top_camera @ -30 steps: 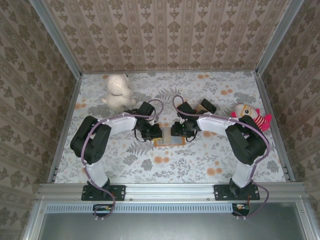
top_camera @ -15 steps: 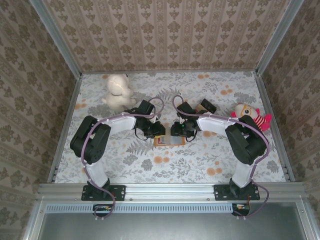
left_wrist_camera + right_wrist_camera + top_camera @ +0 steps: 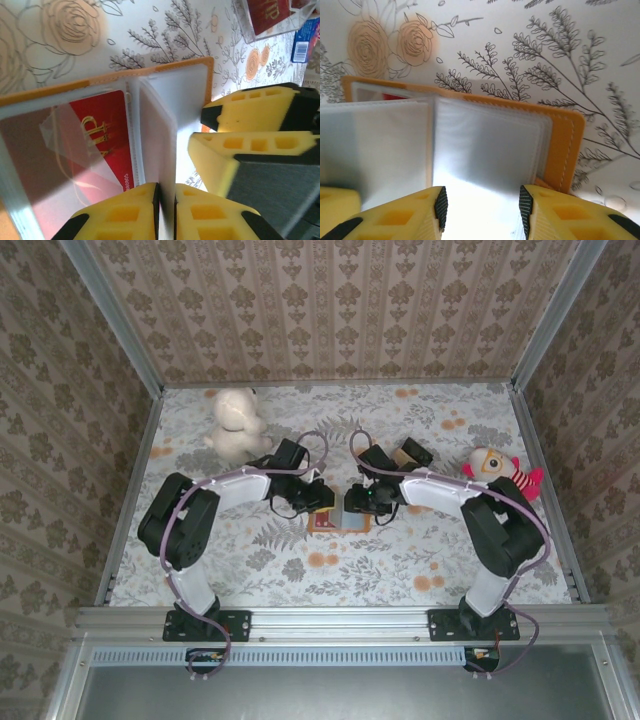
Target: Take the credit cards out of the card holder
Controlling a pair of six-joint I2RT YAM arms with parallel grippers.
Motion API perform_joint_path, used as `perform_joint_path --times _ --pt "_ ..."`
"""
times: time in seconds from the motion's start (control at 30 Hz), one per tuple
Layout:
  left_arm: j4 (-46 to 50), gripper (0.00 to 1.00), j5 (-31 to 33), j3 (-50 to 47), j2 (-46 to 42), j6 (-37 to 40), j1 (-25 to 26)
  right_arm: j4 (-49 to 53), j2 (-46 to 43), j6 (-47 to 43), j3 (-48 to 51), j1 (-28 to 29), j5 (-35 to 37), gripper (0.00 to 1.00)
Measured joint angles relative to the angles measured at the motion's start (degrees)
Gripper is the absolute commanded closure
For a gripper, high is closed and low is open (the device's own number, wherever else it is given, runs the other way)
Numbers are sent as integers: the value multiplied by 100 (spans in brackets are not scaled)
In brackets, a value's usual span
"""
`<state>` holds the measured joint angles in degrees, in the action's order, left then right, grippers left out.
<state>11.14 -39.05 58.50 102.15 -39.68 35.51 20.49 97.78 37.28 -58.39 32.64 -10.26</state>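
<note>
left gripper [image 3: 165, 212] clamping a pocket page [image 3: 157, 140] of the card holder [image 3: 150, 71], credit card [image 3: 100, 135] lying beside its fingers, right gripper [image 3: 480, 202] standing jaws apart above the card holder

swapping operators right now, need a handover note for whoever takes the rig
Left claw: shut on a clear pocket page of the card holder.
Right claw: open, fingers astride the right-hand pages; grip unclear.
The card holder lies open on the table; one red credit card sits in a left pocket.
Done: holder opened.
Left: pull that card out, check the other pockets.
</note>
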Motion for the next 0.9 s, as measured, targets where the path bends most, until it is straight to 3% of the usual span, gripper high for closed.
perform_joint_path --times 0.27,0.67,0.9 --pt "-177 73 -46 15 2 -190 256 -275 -660 223 437 -162 35 54" --pt "-382 66 -94 96 90 -328 461 -1390 -879 949 1279 -730 -815 52" --pt "-566 60 -186 98 219 -452 568 -1445 -1421 1095 1436 -828 -610 50"
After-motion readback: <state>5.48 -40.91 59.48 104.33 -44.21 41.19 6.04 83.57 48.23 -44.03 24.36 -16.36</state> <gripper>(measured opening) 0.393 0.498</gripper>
